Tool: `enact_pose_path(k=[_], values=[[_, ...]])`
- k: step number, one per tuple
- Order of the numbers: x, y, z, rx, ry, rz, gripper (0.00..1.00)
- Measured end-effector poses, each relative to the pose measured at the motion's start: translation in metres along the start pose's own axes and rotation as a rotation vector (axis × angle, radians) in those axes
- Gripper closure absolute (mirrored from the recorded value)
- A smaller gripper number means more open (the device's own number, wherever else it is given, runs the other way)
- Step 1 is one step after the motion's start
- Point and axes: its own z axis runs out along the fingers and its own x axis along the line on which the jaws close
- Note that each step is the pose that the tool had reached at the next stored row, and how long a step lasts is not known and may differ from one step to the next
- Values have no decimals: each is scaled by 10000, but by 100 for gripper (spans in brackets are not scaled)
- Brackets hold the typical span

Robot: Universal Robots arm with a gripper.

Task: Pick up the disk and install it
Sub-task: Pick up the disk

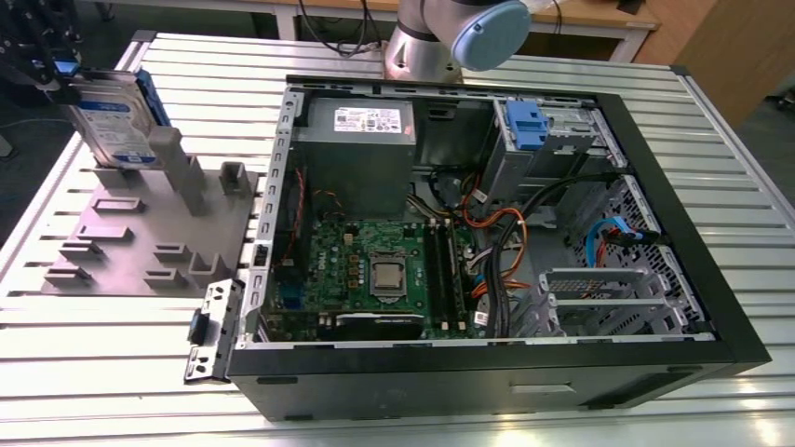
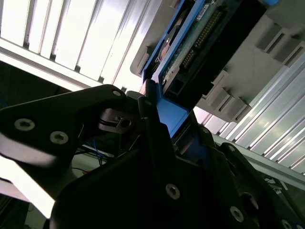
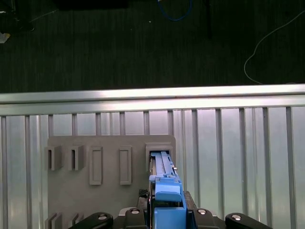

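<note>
Gripper (image 1: 62, 82) work sits at about ten o'clock in the exterior view, where the black jaws are clenched on the top edge of the disk (image 1: 114, 121). The disk stands upright, its white-and-blue label facing the camera, with its lower end at a raised slot at the far corner of the grey fixture plate (image 1: 137, 233). Whether that end is seated in the slot or just clear of it is not plain. In the first wrist view the gripper (image 3: 167, 210) holds the disk (image 3: 164, 176) edge-on by its blue carrier, which runs straight from the jaws to the fixture plate (image 3: 109, 148). In the second wrist view the gripper (image 2: 174, 124) has the blue carrier pressed between its fingers (image 2: 147, 109), and the disk (image 2: 190, 43) shows its green circuit side. The open computer case (image 1: 695, 233) fills the exterior view from the centre to four o'clock, with the grey power supply (image 1: 360, 140) near twelve and the green motherboard (image 1: 372, 261) near six. All of it rests on the slatted aluminium table (image 1: 100, 372).
</note>
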Motion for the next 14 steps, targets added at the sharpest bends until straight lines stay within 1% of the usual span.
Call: enact_pose_path(k=[8, 14], values=[[0, 0, -7, 1, 0, 0, 64], [0, 1, -23, -4, 2, 1, 64]])
